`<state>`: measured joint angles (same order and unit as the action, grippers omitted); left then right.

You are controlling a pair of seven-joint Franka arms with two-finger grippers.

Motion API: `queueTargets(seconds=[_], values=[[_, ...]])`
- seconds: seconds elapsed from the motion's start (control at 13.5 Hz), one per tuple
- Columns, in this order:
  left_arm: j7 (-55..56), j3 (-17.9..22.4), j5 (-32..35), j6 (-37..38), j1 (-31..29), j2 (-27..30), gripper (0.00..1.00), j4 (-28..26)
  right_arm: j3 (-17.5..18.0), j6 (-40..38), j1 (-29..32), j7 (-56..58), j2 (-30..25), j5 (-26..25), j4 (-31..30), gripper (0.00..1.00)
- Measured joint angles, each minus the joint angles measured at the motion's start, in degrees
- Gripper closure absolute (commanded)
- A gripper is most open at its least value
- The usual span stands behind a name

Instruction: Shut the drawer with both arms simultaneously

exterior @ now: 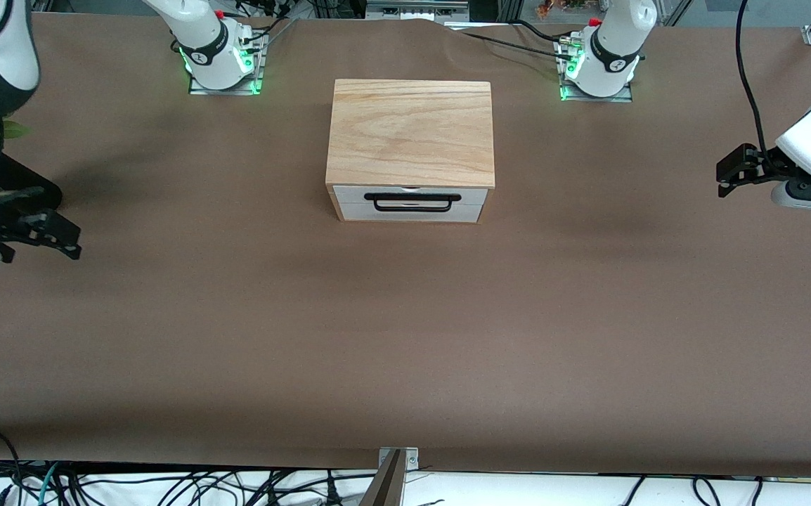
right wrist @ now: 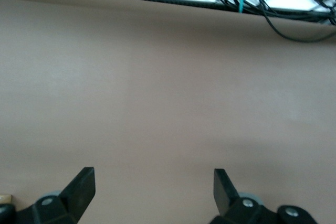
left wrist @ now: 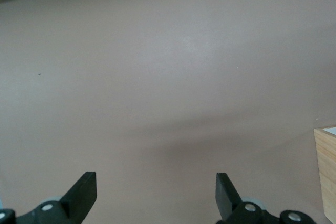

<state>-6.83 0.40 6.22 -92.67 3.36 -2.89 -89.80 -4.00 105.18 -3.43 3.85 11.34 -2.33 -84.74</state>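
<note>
Drawer: you see the shallow drawer with white front panel and thin black wire handle pushed in flush with its small wooden box with wood-grain top, which sits on the brown table between the two arm bases.
Left gripper: your black two-finger left gripper hangs over the table at the left arm's end, well apart from the box, jaws spread wide with nothing between them.
Right gripper: your black two-finger right gripper hangs over the right arm's end, jaws likewise apart and empty.
</note>
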Motion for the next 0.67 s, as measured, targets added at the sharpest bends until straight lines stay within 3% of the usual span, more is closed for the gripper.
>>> queueTargets(seconds=[0.3, 0.67], values=[[0.00, -0.04, 0.00, 0.31, 0.00, 0.00, 0.00, 0.01, 0.41, -0.01, 1.75, 1.20, -2.68, -0.01, -5.10, 0.00], [0.00, -0.02, 0.00, 1.29, -0.09, 0.00, 0.00, 0.02, 1.31, -0.14, 1.60, 1.20, -2.59, -0.04, -5.31, 0.00]])
